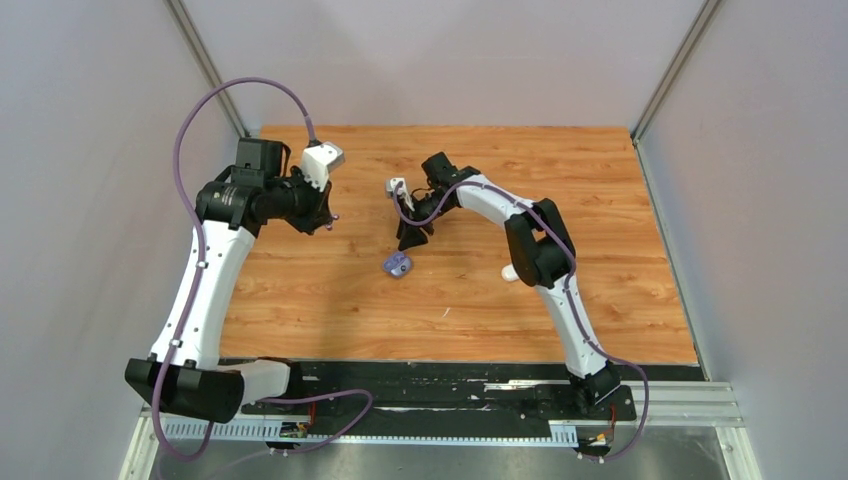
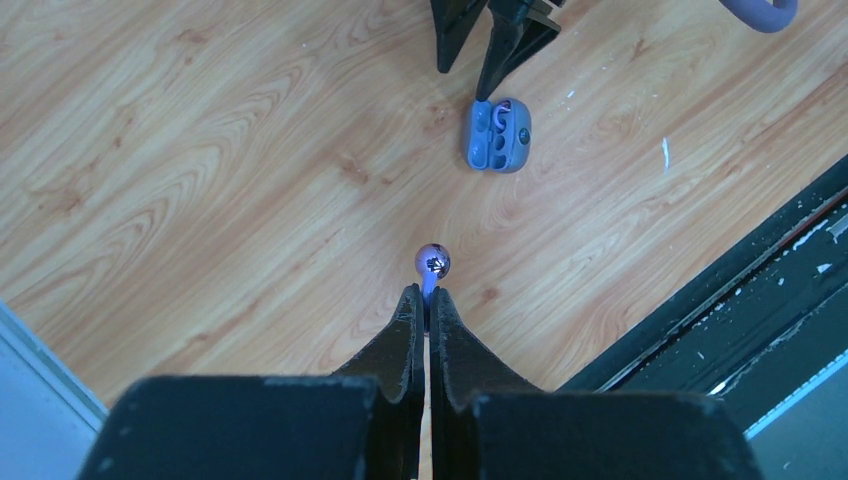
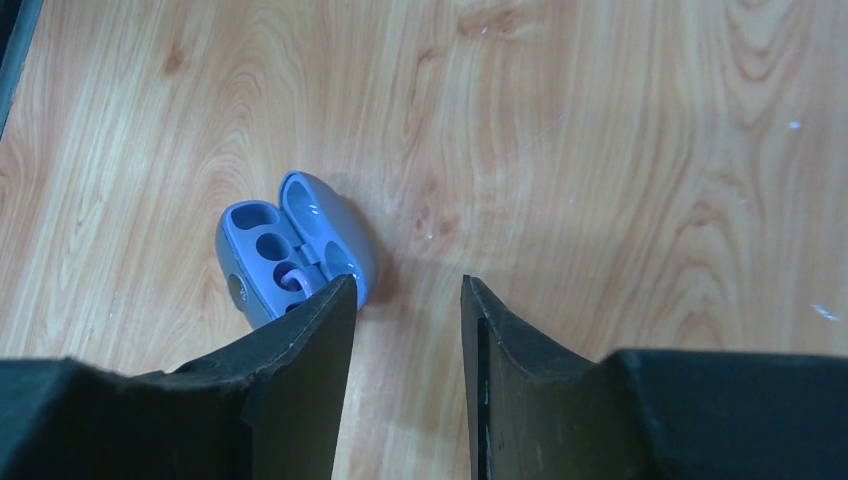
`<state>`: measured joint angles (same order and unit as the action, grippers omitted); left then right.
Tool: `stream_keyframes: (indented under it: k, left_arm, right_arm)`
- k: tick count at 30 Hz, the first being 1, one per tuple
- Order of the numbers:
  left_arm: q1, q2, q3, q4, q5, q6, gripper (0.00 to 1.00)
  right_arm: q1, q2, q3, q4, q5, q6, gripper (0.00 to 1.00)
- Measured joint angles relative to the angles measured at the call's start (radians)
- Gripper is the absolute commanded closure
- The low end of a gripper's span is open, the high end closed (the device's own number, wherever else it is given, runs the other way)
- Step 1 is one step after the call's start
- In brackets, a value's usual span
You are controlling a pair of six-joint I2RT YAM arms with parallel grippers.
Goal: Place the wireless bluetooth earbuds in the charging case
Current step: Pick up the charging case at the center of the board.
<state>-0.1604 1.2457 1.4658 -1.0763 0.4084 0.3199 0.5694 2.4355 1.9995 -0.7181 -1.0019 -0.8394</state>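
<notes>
Wood desk (image 1: 600, 200) w/ open purple case (image 2: 497, 135) near centre: L jaws pinch purple bud (image 2: 432, 263) apart from it, R jaws spread, empty, beside case, so align bud over free slot, lower slow.

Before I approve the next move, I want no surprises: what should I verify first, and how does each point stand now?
1. Left gripper shut on the purple earbud: ok.
2. Charging case lid open: ok.
3. Empty socket showing in the case: ok.
4. Right gripper open, holding nothing: ok.
5. Right gripper clear of the case: cannot tell; one finger overlaps its edge in the right wrist view.
</notes>
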Motion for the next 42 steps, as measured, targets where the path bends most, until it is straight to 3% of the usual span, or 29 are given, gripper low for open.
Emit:
stream_keyframes:
  k: [16,25,27,32,35,42]
  left_arm:
    - [0.018,-0.009,-0.014,-0.005,0.009,-0.001,1.0]
    - [0.019,-0.008,-0.014,-0.004,0.013,0.0,1.0]
    - [0.019,-0.008,-0.015,-0.004,0.013,0.0,1.0]
    - [0.019,-0.008,-0.027,0.004,0.019,-0.001,1.0]
    - [0.019,-0.008,-0.033,0.004,0.023,-0.001,1.0]
    - [0.019,-0.004,-0.033,0.037,0.04,-0.017,1.0]
  right_arm:
    - [0.052,0.062,0.096,-0.124,0.026,-0.074,0.6]
    - [0.055,0.067,0.104,-0.256,0.041,-0.183,0.67]
    - [0.056,0.067,0.105,-0.291,0.04,-0.207,0.72]
    - [0.057,0.067,0.109,-0.334,0.033,-0.227,0.95]
    - [0.057,0.067,0.109,-0.35,0.035,-0.229,1.0]
    - [0.057,0.014,0.089,-0.329,0.116,-0.17,1.0]
